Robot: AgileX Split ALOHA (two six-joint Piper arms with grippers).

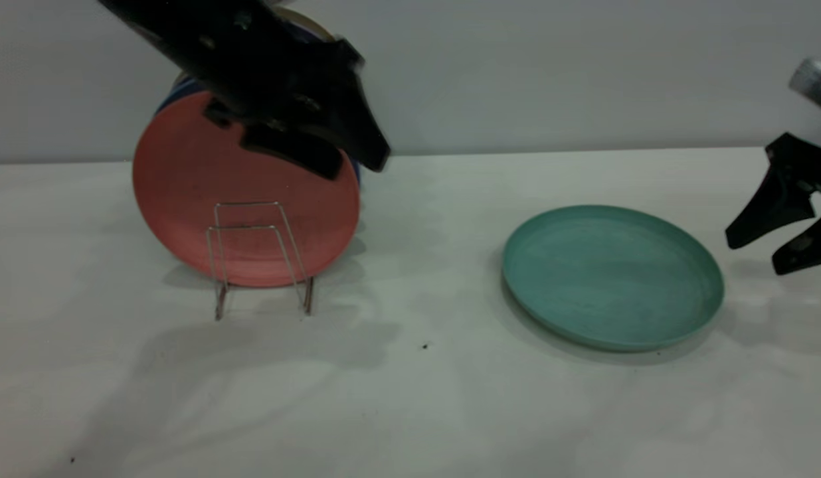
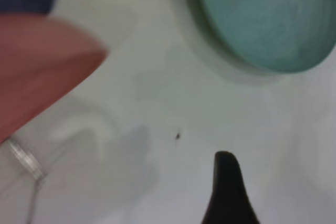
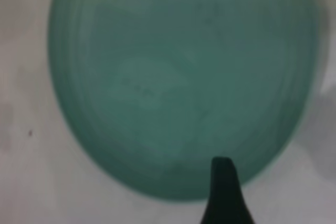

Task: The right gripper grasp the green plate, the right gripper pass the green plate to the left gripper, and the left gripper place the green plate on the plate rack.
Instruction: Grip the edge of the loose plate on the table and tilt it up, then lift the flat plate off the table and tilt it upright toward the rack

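White table point(image 1: 410, 398), rear plates point(image 1: 184, 89) mostly hidden

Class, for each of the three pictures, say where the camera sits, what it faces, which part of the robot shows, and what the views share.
Exterior view: raised in front of the table, facing both arms; left gripper above the pink plate and plate rack, right gripper open beside the green plate.
Left wrist view: looks down at the table; one fingertip shows.
Right wrist view: looks down onto the green plate; one fingertip shows.
Shared: all three show the green plate.
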